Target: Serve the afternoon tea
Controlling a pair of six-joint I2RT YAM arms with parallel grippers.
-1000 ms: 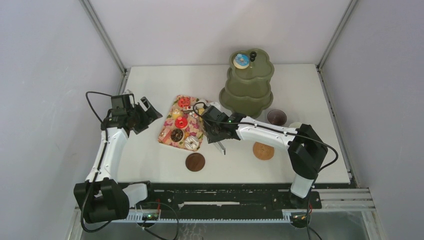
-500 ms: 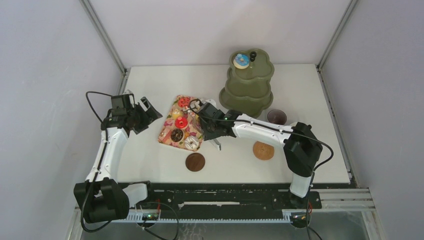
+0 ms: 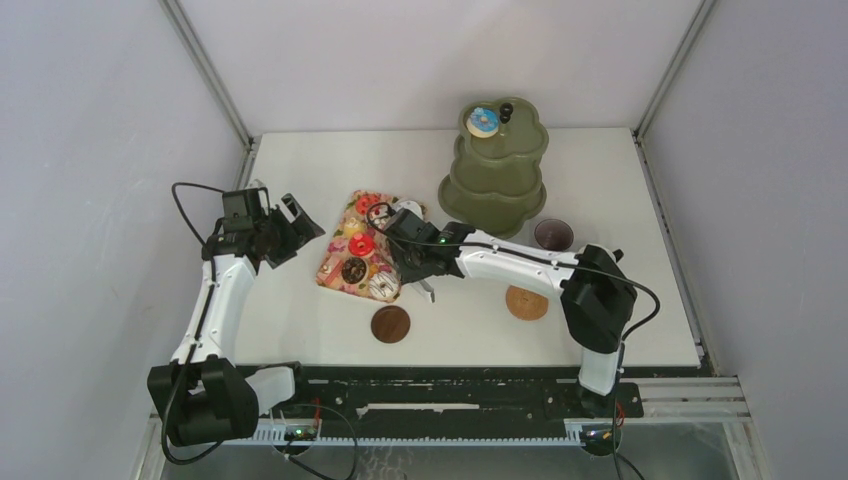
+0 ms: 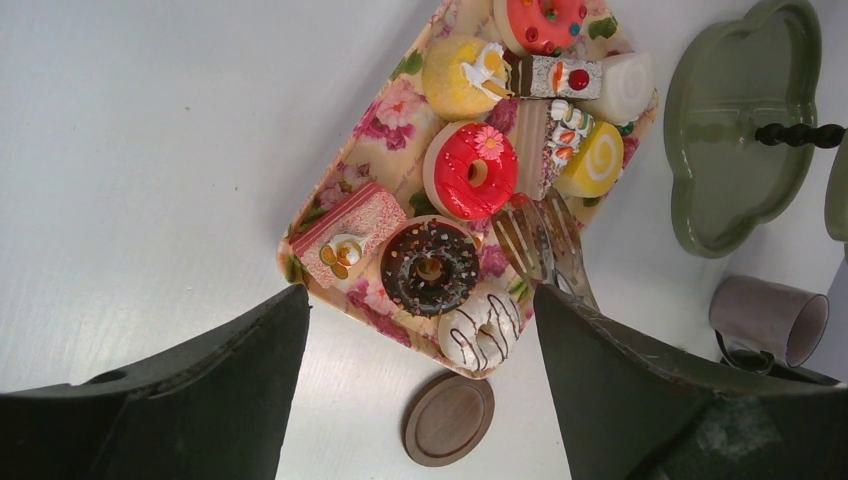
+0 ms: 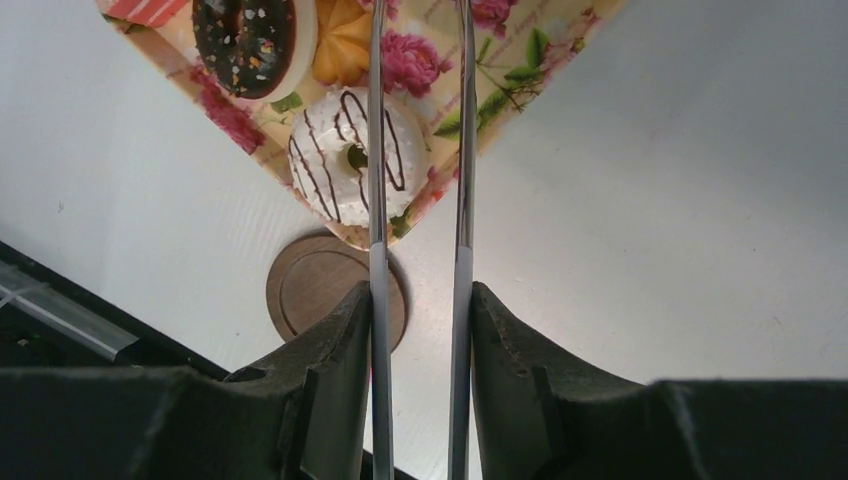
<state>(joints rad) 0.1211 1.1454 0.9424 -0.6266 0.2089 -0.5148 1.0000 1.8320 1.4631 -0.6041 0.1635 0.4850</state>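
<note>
Shifted leftward since 1 second ago, the right arm (image 3: 520, 265) is now stretched further across the table (image 3: 300, 160). The right gripper (image 3: 412, 262) has been carried slightly leftward over the tray's right edge. The left gripper (image 3: 285, 228) is found unchanged.

From above, the tongs (image 3: 425, 290) are seen clamped in the right gripper. A blue donut (image 3: 482, 121) is carried on the top tier of the 3-tier green stand (image 3: 495, 190). The mauve mug (image 3: 553, 234) is set on the table just right of the stand's foot. A dark coaster (image 3: 390, 324) lies just off the tray's near corner and a light coaster (image 3: 527, 302) lies near the right forearm. Bare table is left between the tray and the left gripper.

From the left wrist, the left gripper's fingers (image 4: 200, 390) are held wide apart with nothing between them. On the tray below, a red donut (image 4: 473, 170), a chocolate donut (image 4: 430, 267) and a pink cake slice (image 4: 350, 228) are seen, with a white donut (image 4: 485, 325) at the near edge. The tong tips are held close together beside the chocolate donut, and nothing is seen gripped in them.

From the right wrist, the 2 tong arms are pinched between the fingers and stand slightly apart. 1 arm is crossed over the white donut, and the tips are cut off by the picture's top edge. Bare table is shown to the right of the tray's corner.
</note>
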